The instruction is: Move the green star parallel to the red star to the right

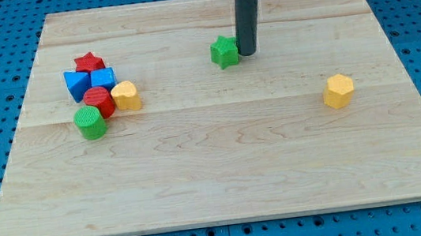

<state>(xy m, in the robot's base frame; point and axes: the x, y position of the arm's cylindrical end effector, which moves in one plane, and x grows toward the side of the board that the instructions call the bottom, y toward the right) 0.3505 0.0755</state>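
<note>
The green star [224, 51] lies on the wooden board [223, 156] above the middle of the view. My tip [248, 52] is at the star's right side, touching or nearly touching it. The red star [89, 63] lies far to the view's left, at about the same height as the green star, at the top of a cluster of blocks.
The left cluster holds a blue block [77, 84], a second blue block [103, 78], a red cylinder [99, 101], a yellow block [126, 95] and a green cylinder [90, 122]. A yellow hexagonal block [338, 91] sits alone at the right.
</note>
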